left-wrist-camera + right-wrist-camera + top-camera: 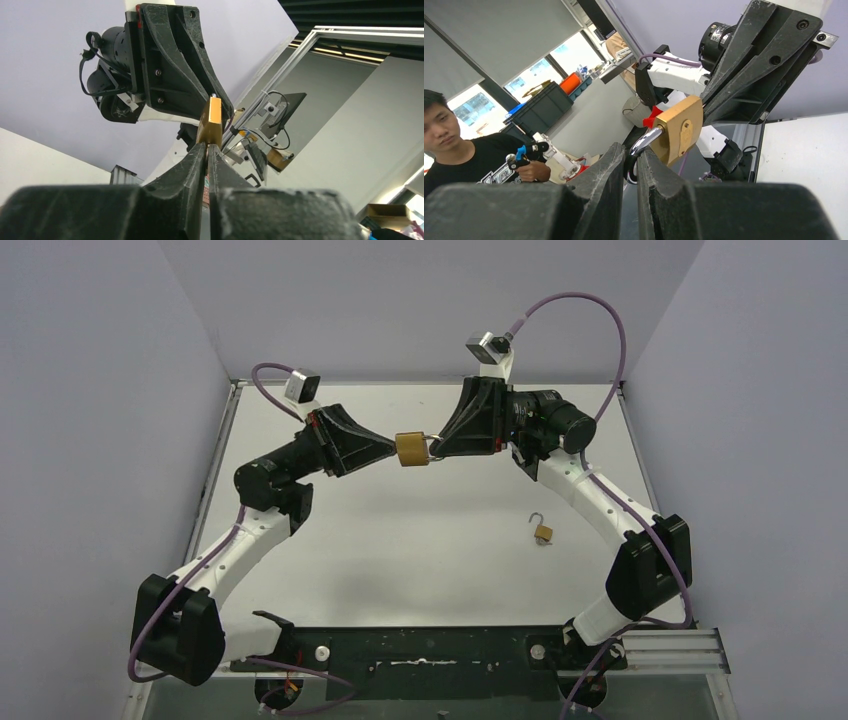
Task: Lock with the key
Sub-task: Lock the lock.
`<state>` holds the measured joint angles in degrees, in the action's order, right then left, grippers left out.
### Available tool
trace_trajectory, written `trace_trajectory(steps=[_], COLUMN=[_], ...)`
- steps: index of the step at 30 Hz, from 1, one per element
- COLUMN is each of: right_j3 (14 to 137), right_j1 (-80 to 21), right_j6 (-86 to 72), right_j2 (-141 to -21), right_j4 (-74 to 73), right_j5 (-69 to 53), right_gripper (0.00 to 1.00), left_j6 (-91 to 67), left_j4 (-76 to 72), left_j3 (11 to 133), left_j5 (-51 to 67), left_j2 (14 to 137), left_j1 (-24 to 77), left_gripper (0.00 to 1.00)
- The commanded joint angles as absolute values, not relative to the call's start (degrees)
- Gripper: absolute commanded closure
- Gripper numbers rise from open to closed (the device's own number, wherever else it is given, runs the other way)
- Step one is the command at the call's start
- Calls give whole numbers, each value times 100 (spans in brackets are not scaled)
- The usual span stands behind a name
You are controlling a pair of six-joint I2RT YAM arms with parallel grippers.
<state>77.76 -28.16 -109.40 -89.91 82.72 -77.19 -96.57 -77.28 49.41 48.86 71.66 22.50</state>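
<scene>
- The left gripper (392,451) holds its narrow fingers shut at the end of the brass padlock (411,449) body.
- The right gripper (437,447) fingers clamp its shackle (646,140).
- A small padlock (542,531), hoop open, lies well apart from both.

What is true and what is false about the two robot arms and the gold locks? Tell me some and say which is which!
1. The big padlock is lying flat on the table. False: it is held up between the two grippers.
2. The left gripper is shut at the end of the big padlock's gold body. True.
3. The right gripper pinches the silver shackle of the big padlock. True.
4. The small padlock on the table has its shackle snapped shut. False: its shackle stands open, and no gripper touches it.
</scene>
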Motion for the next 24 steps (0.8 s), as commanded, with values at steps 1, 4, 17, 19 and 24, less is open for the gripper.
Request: trace_trajectory(steps=[1,4,17,19,24], right_j3=[7988,7997,7857,7841,7682], right_j1=[-2795,-2787,-2506,-2443,-2321], right_j6=[-10984,-10986,-11029,-11038,-10964], right_j2=[-8917,-8913,-8559,-8469,-8288], right_j4=[8547,8549,8550,8540,8542], right_j5=[-7321,-7321,-7284,-7290,-7317], right_gripper=[100,100,100,100,100], left_j6=[-9592,-9526,-9429,-9439,-9379], left_j4=[-7989,-7996,-8007,-8007,-8007], left_j3=[5014,4966,4834,4887,4957], left_j5=[4897,4858,5012,5095,5260], left_j2=[6991,6972,6942,7003,7106], left_j1=[2294,2294,1527,1422,1294], left_gripper=[100,100,100,100,100])
